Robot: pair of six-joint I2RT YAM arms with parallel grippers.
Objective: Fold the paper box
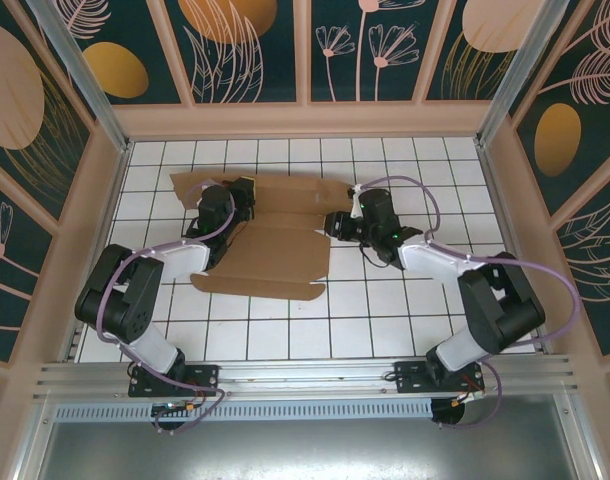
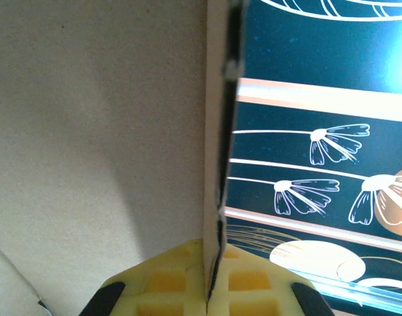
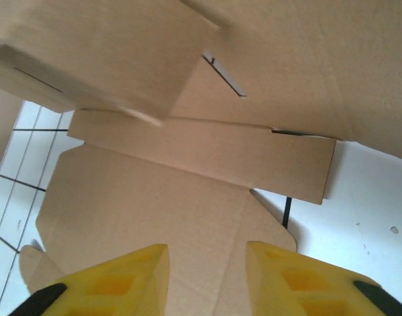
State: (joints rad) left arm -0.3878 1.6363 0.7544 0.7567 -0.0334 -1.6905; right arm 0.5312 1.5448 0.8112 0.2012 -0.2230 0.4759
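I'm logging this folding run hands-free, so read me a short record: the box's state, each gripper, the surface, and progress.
item: paper box, plain brown cardboard sheet with flaps, mostly spread out flat
left gripper: shut, yellow pads pinching a thin edge of the paper box on its left side
right gripper: open, at the sheet's right edge, cardboard just ahead, nothing gripped
surface: table, white tiles
progress: not yet folded into a box shape

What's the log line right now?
left gripper: shut on paper box edge | right gripper: open over it | fold: not yet closed
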